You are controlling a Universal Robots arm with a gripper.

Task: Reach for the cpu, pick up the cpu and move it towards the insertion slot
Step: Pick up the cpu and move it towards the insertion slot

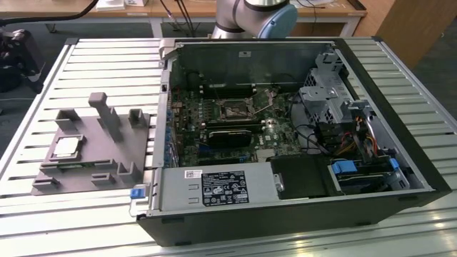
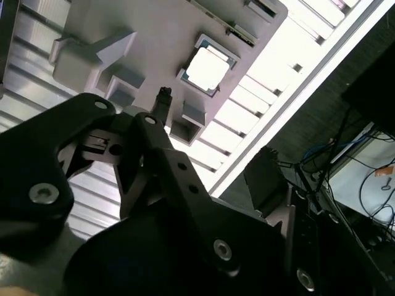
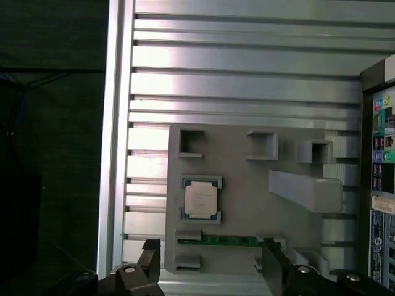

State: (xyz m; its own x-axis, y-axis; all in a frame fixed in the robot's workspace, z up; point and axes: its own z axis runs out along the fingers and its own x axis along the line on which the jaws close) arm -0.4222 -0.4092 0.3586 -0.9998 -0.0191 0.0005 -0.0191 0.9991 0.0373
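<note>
Slatted metal table (image 1: 85,59) is carrying an open computer case (image 1: 286,214) and, on the exterior view's left of it, a grey tray (image 1: 96,155). You are sitting at the reach stage: the cpu (image 3: 200,200) is lying in its tray recess, not yet gripped or lifted. Your gripper (image 3: 210,246) is hovering with jaws spread wide and empty, its fingers (image 3: 150,259) standing well away from the chip. The insertion slot (image 1: 234,110) is sitting inside the case, well apart from the chip, so by my reading both pickup and carry are outstanding. Chip is lying flat, metal top facing up, edges squared to the tray's; being near-square, it is showing no clear long axis.
</note>
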